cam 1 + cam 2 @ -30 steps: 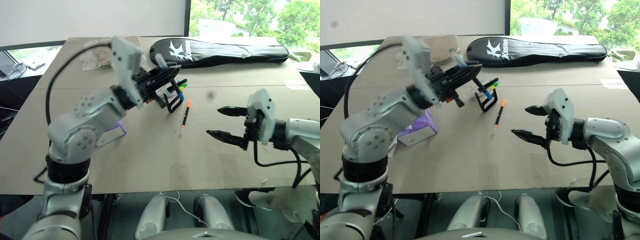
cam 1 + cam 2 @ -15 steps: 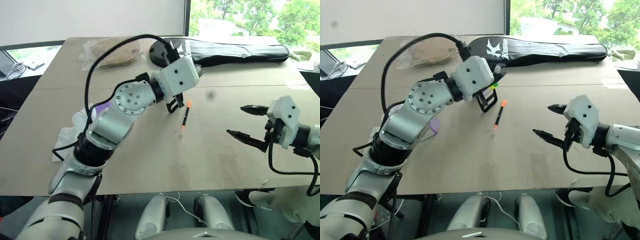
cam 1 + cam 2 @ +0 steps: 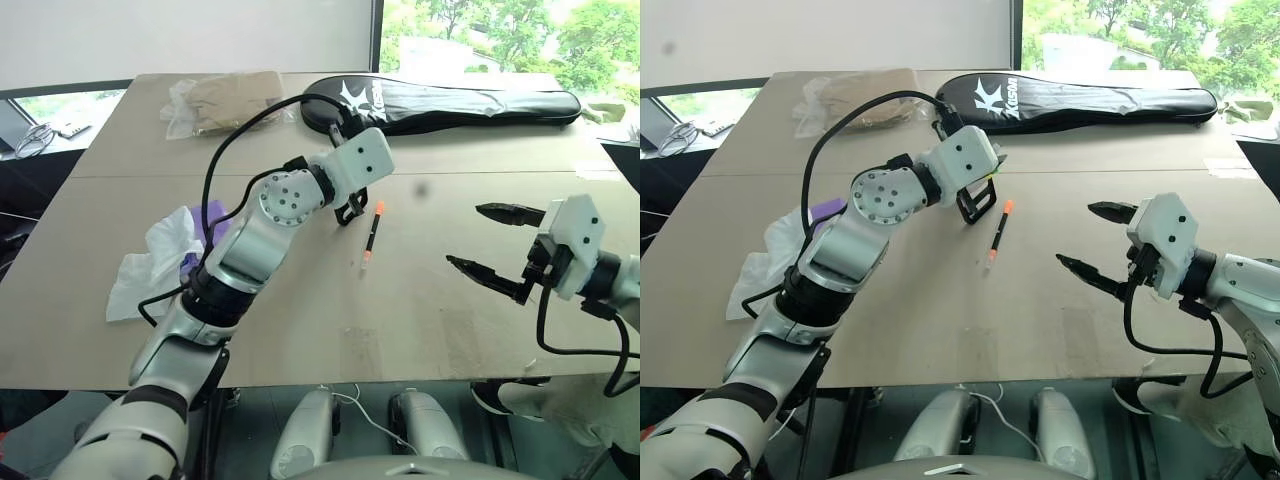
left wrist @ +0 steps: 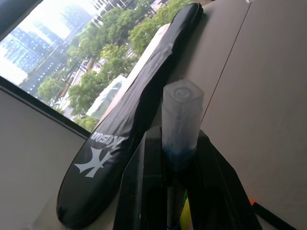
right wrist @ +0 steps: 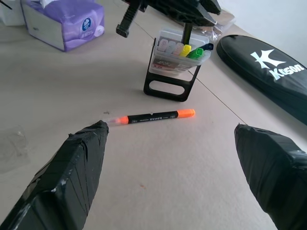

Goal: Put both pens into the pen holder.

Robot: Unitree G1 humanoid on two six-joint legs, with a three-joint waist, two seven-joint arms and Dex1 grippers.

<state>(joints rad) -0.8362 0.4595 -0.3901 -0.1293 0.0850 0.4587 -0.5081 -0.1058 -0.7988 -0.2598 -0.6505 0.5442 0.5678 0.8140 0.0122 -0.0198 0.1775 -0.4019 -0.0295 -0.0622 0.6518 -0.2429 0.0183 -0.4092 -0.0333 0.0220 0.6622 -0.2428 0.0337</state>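
1. Jaws first: those of the left gripper (image 4: 177, 138) stand narrow, pressed on either side of the blue-tipped pen (image 4: 181, 112). Its pale end points out past the fingertips. This hand is right at the pen holder (image 5: 171, 67), so the tight hold most likely serves to steer the pen into the cup. Those of the right gripper (image 3: 465, 235) gape wide and hold nothing. It hangs above the counter at about 3 o'clock from the orange-ended pen (image 3: 371, 235), seemingly waiting for its turn.
2. Next, the counter (image 3: 300, 320), a broad tan board that carries everything.
3. A long black racket bag (image 3: 450, 100) lies along the 12 o'clock edge, well apart from the work.
4. A clear bag of tan stuff (image 3: 225, 100) sits at 11 o'clock, also out of the way.
5. A purple tissue pack (image 5: 67, 24) rests near 9 o'clock of the holder.
6. The pen holder tilts on its black wire stand, so its mouth faces the arms. Yellow and green tips already show inside.
7. The orange-ended pen lies flat and free on the counter, just beside the holder at its 5 o'clock. I judge it the second pen to fetch.
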